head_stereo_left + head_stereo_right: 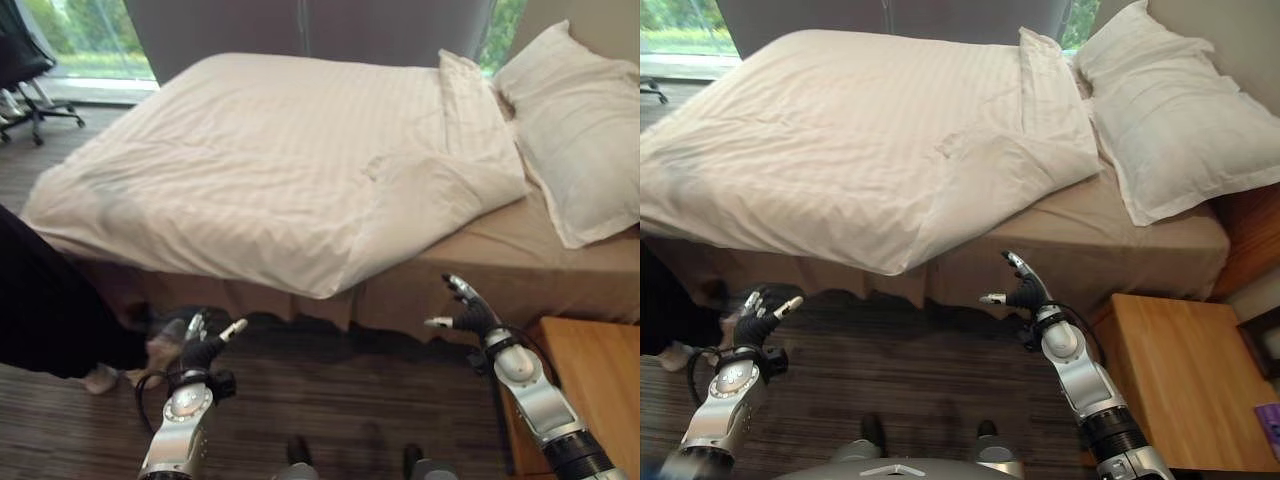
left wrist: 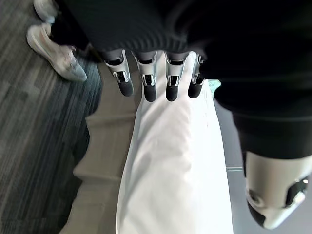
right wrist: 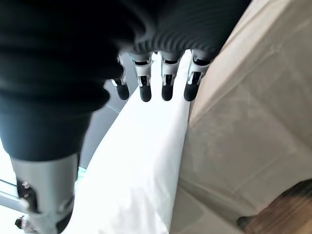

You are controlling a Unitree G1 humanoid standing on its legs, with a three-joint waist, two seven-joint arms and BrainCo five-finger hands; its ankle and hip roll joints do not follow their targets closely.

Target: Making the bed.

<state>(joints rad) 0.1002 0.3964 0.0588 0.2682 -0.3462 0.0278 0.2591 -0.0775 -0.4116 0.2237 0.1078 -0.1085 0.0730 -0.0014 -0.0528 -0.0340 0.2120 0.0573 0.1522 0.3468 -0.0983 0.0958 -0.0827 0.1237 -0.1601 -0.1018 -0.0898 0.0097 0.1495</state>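
A white striped duvet (image 1: pixel 270 160) lies over the bed, its near corner folded back and hanging over the side by the tan sheet (image 1: pixel 520 245). A white pillow leans at the head end on the right. My left hand (image 1: pixel 205 345) hovers low in front of the bed skirt (image 1: pixel 970 275), fingers (image 2: pixel 146 80) relaxed and holding nothing. My right hand (image 1: pixel 1020 290) is raised just below the hanging duvet corner, fingers (image 3: pixel 165 83) straight, holding nothing. The duvet's edge (image 2: pixel 175 165) shows past the left hand and the duvet's white underside (image 3: pixel 141 161) past the right.
A wooden nightstand (image 1: pixel 1175 375) stands at the right next to my right arm. A person in dark trousers (image 1: pixel 40 310) and light shoes (image 2: pixel 61 48) stands at the left by the bed's foot. An office chair (image 1: pixel 30 70) is by the far window.
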